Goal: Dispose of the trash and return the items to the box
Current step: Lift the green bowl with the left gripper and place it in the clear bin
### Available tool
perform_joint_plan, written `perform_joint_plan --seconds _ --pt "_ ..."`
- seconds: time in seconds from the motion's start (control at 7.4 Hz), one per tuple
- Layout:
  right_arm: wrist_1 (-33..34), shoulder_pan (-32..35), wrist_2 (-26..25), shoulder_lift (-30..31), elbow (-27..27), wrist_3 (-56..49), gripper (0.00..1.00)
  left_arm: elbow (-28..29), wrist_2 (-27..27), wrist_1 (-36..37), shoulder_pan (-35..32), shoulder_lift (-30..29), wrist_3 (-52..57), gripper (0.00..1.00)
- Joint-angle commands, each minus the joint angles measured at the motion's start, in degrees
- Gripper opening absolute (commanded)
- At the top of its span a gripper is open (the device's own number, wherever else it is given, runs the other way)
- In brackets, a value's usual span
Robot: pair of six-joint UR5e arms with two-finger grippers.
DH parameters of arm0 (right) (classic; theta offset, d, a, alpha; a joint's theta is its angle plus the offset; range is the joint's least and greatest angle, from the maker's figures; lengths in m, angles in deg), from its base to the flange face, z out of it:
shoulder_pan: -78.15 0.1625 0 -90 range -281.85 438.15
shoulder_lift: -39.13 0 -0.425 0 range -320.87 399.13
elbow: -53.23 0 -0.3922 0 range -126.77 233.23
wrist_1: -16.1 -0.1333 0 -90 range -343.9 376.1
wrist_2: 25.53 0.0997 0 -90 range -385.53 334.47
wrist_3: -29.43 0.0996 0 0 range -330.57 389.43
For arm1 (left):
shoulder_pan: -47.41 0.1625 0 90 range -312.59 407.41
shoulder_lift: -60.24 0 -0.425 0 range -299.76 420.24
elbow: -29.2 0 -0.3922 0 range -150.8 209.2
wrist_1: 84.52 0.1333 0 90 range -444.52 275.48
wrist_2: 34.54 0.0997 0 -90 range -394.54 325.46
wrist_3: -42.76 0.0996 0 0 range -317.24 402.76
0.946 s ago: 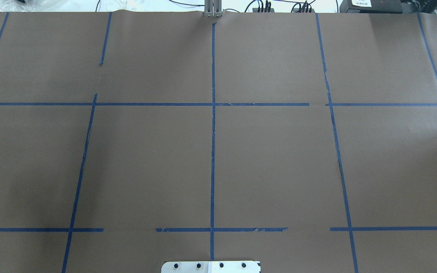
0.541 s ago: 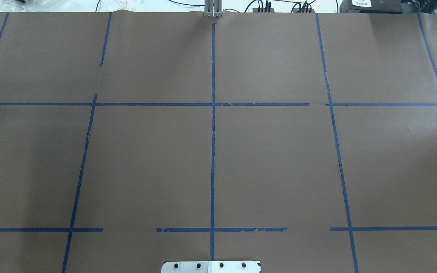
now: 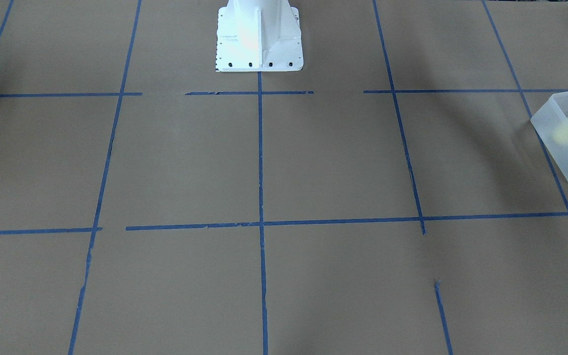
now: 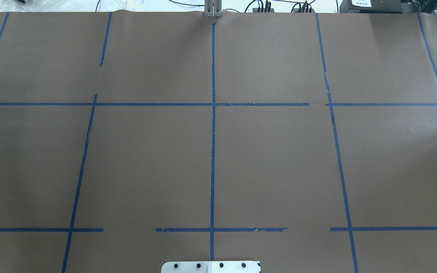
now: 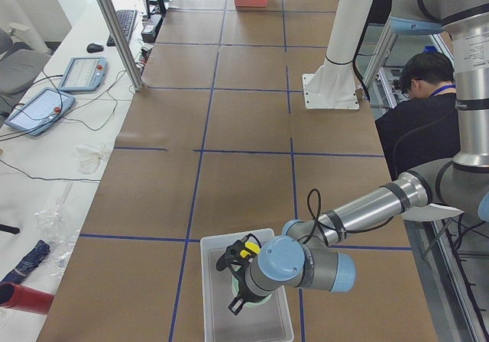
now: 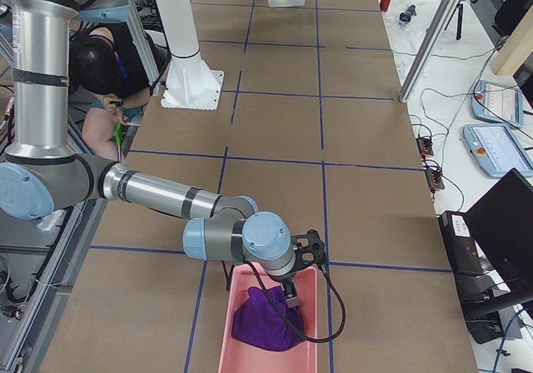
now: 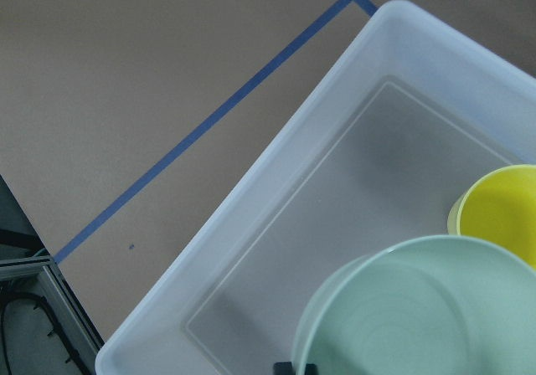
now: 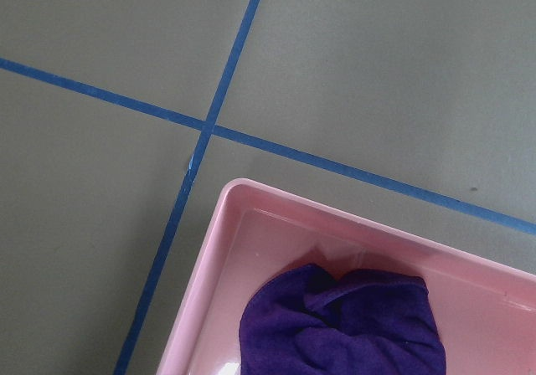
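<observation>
Bowl [image 7: 402,308] was in left hand above box, cup [image 7: 498,212] in box [image 7: 276,199], cup at bowl's 1 o'clock, right hand [image 6: 296,292] over purple cloth [image 8: 343,325], could not tell right hand's grip.

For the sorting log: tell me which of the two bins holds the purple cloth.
The pink bin: the purple cloth lies bunched inside it. The translucent whitish bin shows a yellow cup, with a mint-green bowl held above it.
</observation>
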State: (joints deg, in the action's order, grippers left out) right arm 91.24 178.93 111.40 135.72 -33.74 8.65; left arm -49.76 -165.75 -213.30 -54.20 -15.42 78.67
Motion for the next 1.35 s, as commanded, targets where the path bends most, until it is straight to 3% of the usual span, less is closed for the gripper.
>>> perform_joint_plan --seconds 0.0,0.27,0.54,0.68,0.95,1.22 --pt "0.0 -0.1 0.0 0.0 0.0 0.0 1.00 3.5 -0.1 -7.3 0.4 1.1 -5.9 0.00" --pt "0.0 -0.1 0.0 0.0 0.0 0.0 1.00 3.8 -0.4 -7.4 2.3 1.1 -6.3 0.00" --pt "0.0 -0.1 0.0 0.0 0.0 0.1 1.00 3.9 -2.0 -7.5 3.8 1.1 -6.5 0.62" --pt "0.0 -0.2 0.0 0.0 0.0 0.2 1.00 3.9 -2.0 -8.6 4.6 1.1 -6.4 0.78" --pt "0.0 -0.2 0.0 0.0 0.0 1.6 1.00 2.2 -1.9 -9.2 4.9 0.4 -9.0 0.84" --pt "0.0 -1.2 0.1 0.0 -2.3 8.8 1.00 -8.9 -1.7 -6.2 5.1 0.6 -27.5 0.84"
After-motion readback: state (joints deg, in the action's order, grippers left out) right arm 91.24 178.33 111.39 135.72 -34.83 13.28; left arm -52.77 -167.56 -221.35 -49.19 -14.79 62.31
